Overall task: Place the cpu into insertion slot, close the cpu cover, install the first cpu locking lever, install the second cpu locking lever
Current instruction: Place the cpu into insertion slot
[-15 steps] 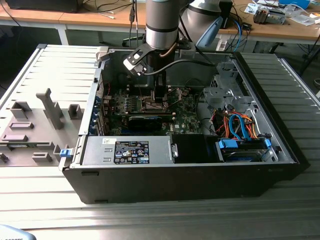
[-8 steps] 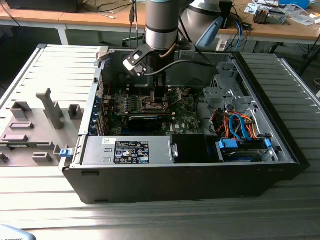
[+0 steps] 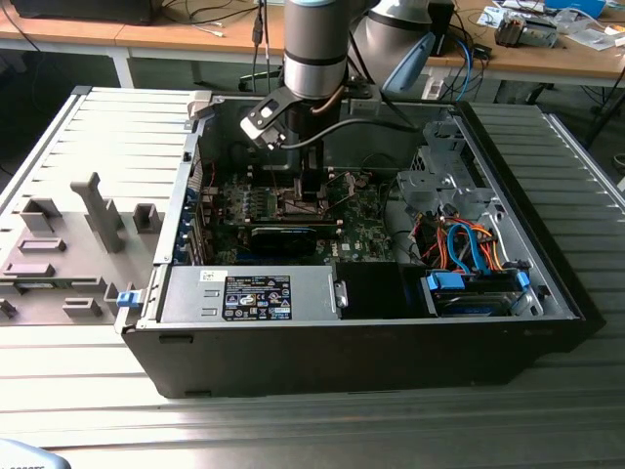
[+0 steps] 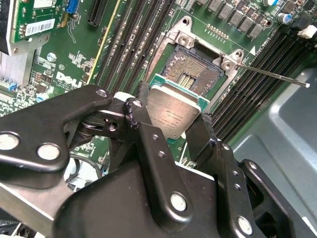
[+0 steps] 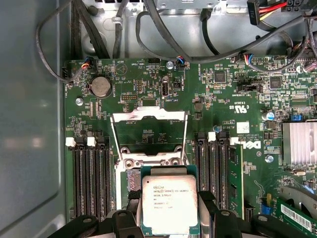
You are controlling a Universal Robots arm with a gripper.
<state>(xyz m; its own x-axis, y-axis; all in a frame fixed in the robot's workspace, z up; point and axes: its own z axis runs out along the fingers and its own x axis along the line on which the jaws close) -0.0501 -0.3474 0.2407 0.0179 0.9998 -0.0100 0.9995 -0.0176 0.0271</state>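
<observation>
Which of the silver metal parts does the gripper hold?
The cpu, the flat square chip clamped in the gripper; the open cpu cover and the finned heatsink are untouched.

One cpu [image 5: 170, 203], one insertion slot [image 4: 195, 69], one cpu cover [image 5: 148, 117]

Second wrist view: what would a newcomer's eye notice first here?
The silver-topped cpu, held by the black gripper, hangs close to the insertion slot, whose contacts lie bare. In the first wrist view, the cpu cover stands flipped open beyond it.
</observation>
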